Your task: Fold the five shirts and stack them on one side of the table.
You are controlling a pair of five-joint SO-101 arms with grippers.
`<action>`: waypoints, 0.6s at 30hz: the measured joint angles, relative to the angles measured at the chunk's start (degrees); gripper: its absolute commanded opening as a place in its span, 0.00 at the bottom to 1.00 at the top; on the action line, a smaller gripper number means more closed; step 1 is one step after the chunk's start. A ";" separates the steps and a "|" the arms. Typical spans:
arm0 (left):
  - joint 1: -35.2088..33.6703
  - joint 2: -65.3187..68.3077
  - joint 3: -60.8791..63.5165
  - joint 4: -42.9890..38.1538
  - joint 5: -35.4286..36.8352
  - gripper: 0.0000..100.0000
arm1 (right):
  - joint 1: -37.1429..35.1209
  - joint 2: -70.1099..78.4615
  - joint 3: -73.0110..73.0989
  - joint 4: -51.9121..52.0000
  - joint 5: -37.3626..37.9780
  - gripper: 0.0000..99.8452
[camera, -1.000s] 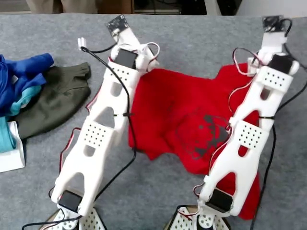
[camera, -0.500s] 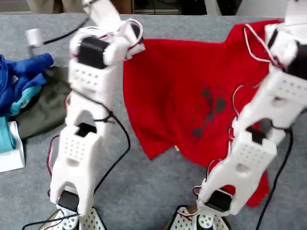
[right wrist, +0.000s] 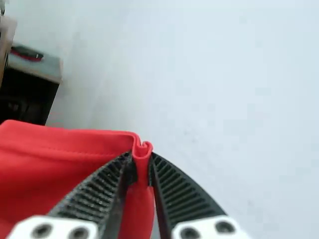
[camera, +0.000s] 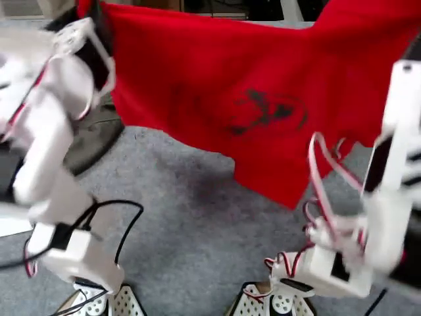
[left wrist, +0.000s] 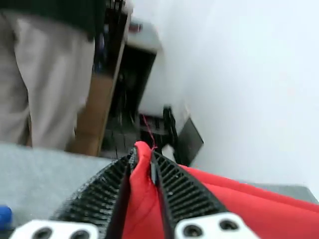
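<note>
Holds the red shirt (camera: 217, 92) spread above the table (camera: 197, 230), long axis from 9 to 3 o'clock in the high view, lower edge sagging toward 5 o'clock. Pinches a fold of its top edge tight in the left gripper (left wrist: 143, 154) at the 10 o'clock end, likewise in the right gripper (right wrist: 141, 155) at 2 o'clock. Probably calls for lowering both ends evenly toward 6 o'clock.

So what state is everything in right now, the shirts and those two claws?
red shirt: unfolded, held up in the air, hanging spread between the two grippers.
left gripper: shut on a pinched edge of the red shirt.
right gripper: shut on another pinched edge of the red shirt.
dark green shirt: unfolded, lying crumpled on the table.
</note>
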 measured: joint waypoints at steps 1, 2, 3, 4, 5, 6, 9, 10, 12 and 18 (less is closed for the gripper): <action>0.00 -1.49 1.32 0.00 -0.62 0.02 | 0.00 -1.41 -0.18 0.00 0.00 0.00; 0.00 -3.08 3.08 0.00 -1.05 0.02 | 0.00 -2.73 -0.18 0.00 0.00 0.00; 0.00 -4.57 5.45 0.00 -1.32 0.02 | 0.00 -4.04 -0.18 0.00 0.26 0.00; 0.00 -6.15 8.26 0.00 -1.49 0.02 | 0.00 -5.19 -0.18 0.00 0.97 0.00; 0.00 -7.82 11.43 0.00 -1.67 0.02 | 0.00 -6.24 -0.18 0.00 1.93 0.00; 0.00 -9.67 15.03 0.00 -1.67 0.02 | 0.00 -7.47 -0.18 0.18 3.16 0.00; 0.00 -16.44 27.52 0.00 -1.76 0.02 | 0.00 -11.87 -0.18 1.76 6.07 0.00; 0.00 -19.08 32.09 0.00 -1.85 0.02 | -0.09 -13.10 -0.97 2.46 6.68 0.00; 0.00 -25.05 41.58 0.00 -1.85 0.02 | -0.09 -15.03 -0.97 3.60 8.00 0.00; 0.00 -41.32 66.55 0.00 -1.85 0.02 | -0.09 -18.46 -0.97 4.13 8.97 0.00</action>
